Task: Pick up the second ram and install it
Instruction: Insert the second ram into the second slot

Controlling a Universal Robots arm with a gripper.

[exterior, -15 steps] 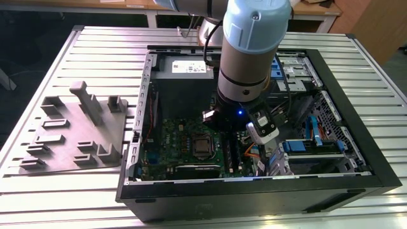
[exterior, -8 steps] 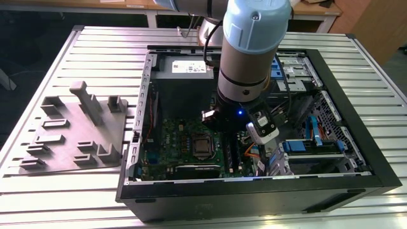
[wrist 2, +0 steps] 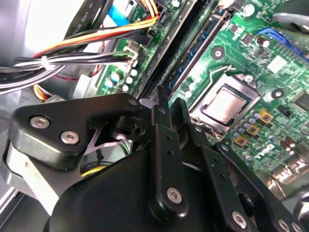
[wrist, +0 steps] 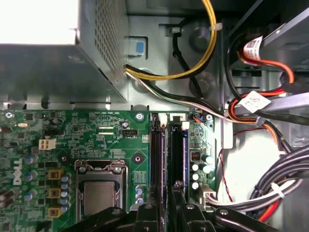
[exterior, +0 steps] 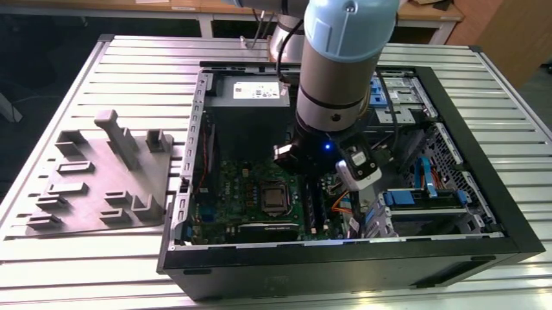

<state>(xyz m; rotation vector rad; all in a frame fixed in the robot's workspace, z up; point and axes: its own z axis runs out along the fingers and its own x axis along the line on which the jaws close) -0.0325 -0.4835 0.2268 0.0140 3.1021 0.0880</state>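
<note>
Open computer case (exterior: 345, 265) on a ribbed metal table (exterior: 129, 64). The arm (exterior: 340, 71), a pale blue and silver tube with a dark wrist, drops almost straight down from above into the middle of the case, its wrist just over the green circuit board (exterior: 233, 187).

In the second wrist view the claw (wrist 2: 170, 102), of matt black jointed metal with bright screw heads, points down at the board's long narrow sockets. It also shows in the first wrist view (wrist: 166, 210). It is partly open.

The memory stick (wrist 2: 195, 53), thin, flat and dark blue-green, stands on edge along one socket, running away from the claw's tip. In the first wrist view it (wrist: 177, 154) is a dark strip with blue edges beside a black socket (wrist: 157, 154).

Nearby on the board sits the square processor socket (wrist: 99, 193) with its shiny metal frame. Bundled black, white, yellow and orange cables (wrist 2: 72, 63) pass beside the board, next to a perforated grey metal box (wrist: 104, 43).

To the exterior view's left of the case lies a grey plastic plate (exterior: 95, 194) with raised blocks and posts.
</note>
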